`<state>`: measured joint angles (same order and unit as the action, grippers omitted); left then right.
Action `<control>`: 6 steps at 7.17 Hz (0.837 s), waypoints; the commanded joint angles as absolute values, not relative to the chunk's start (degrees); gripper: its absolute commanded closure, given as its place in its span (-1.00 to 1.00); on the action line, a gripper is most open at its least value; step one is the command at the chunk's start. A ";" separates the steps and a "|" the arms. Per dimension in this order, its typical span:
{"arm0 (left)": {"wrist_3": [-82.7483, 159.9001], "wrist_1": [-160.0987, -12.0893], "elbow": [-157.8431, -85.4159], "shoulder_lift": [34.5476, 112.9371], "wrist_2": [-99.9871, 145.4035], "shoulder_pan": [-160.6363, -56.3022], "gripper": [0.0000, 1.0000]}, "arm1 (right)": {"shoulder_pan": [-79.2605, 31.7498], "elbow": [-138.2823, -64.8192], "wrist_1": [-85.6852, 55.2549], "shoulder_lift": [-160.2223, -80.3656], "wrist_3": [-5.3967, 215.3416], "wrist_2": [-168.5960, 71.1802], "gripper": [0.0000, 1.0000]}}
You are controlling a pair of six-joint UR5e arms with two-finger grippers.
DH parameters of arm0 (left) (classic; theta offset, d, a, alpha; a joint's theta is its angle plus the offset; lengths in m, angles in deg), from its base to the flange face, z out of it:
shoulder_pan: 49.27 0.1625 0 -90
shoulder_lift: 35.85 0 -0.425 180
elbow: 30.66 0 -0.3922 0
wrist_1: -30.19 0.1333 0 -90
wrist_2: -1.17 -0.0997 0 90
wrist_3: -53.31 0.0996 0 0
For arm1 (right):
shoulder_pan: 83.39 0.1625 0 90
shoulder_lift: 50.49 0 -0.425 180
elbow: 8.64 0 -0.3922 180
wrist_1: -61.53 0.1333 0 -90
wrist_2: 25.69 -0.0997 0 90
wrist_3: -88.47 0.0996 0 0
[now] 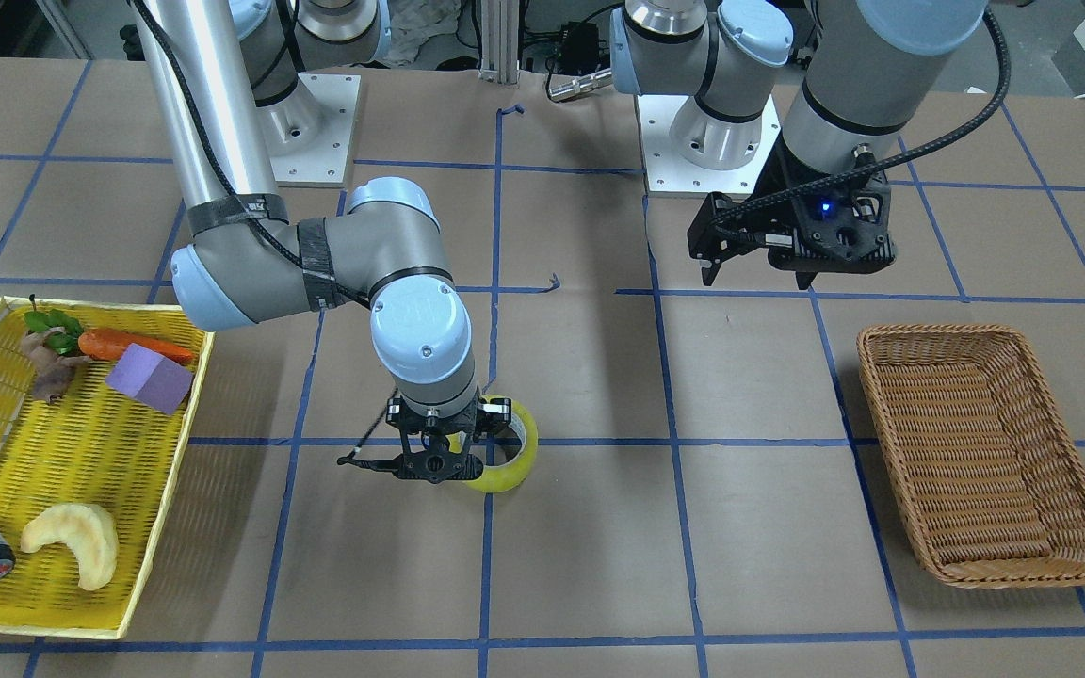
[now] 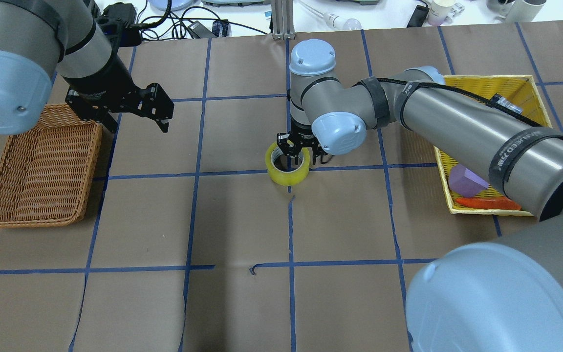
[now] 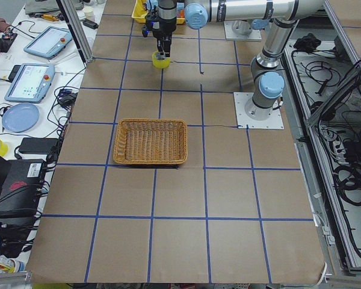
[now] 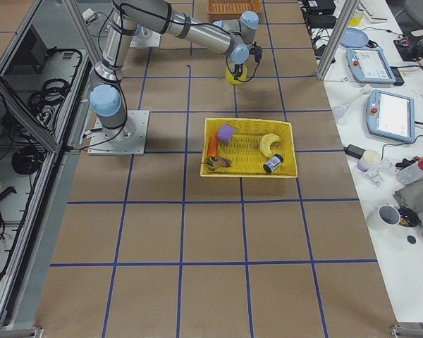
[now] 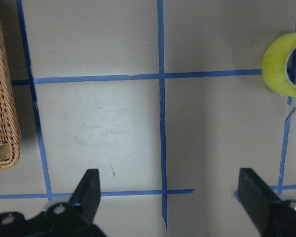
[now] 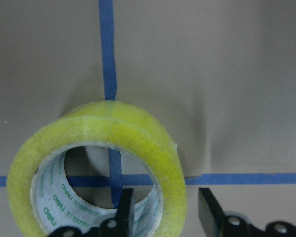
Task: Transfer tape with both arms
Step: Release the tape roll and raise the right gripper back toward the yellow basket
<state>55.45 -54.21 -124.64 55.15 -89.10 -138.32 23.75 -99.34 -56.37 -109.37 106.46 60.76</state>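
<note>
Tape (image 2: 286,177) lies flat at table centre, on a grid crossing. Right gripper (image 6: 166,200) straddles its wall, jaws apart, not clamped. Left gripper (image 5: 168,175) hangs wide open, well apart. If you close off-centre, the roll may tip or skid.

Tape (image 6: 113,133) yellow (core (image 6: 49,197) white, green print); basket (image 1: 976,443) tan.

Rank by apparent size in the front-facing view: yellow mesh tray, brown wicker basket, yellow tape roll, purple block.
1. Yellow mesh tray
2. Brown wicker basket
3. Translucent yellow tape roll and purple block: about alike, not ranked; roll partly hidden.
</note>
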 commanded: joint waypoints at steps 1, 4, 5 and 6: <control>55.33 -53.84 -124.44 54.94 -88.91 -138.31 -1.00 | 23.58 -96.91 -56.07 -112.42 106.49 60.71 -1.00; 52.97 -50.34 -124.35 56.16 -88.39 -139.18 -1.00 | 20.52 -93.63 -43.20 -123.47 106.05 60.89 -1.00; 49.91 -49.89 -124.35 57.13 -87.95 -140.66 -1.00 | 17.19 -93.72 -36.10 -129.27 102.74 60.80 -1.00; 46.75 -47.97 -124.35 58.88 -86.99 -143.73 -1.00 | 13.59 -93.81 -30.11 -133.76 97.49 60.97 -1.00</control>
